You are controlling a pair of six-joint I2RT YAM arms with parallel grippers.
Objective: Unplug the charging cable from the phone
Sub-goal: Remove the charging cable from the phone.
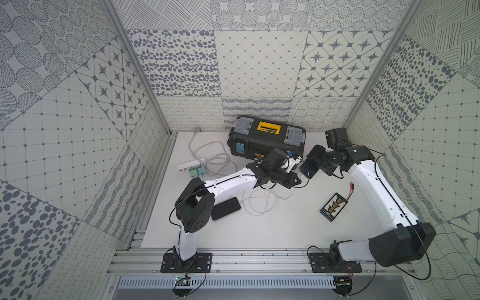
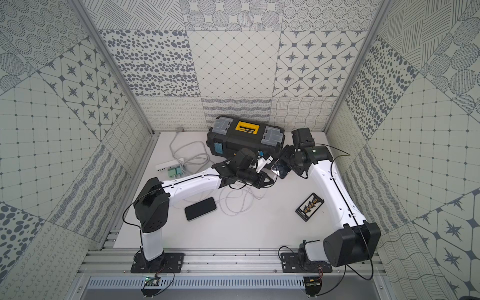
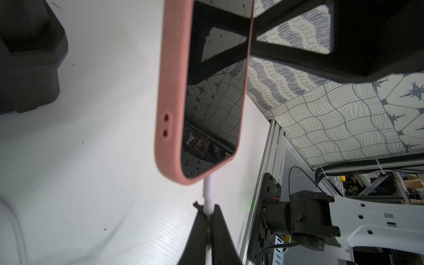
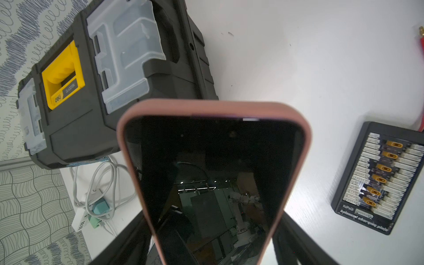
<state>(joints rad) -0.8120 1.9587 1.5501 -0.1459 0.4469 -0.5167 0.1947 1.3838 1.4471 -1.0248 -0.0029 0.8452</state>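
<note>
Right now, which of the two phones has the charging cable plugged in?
The pink-cased phone held by the right gripper: the white cable enters its end, pinched by the left gripper. The black phone lies flat on the table.

Your left arm (image 1: 228, 185) and right arm (image 1: 374, 187) share one build: glossy white link shells between matte black joint housings. You'll find a grid of small vent holes on the left elbow housing (image 1: 193, 210). A thin black cable (image 1: 228, 180) runs along each white shell, clipped down in places. Each arm is bolted to a black base plate (image 1: 185, 262) with silver screws, and red and black wires (image 1: 349, 272) trail at the right one. The left gripper (image 3: 207, 213) has tapering black fingers.
</note>
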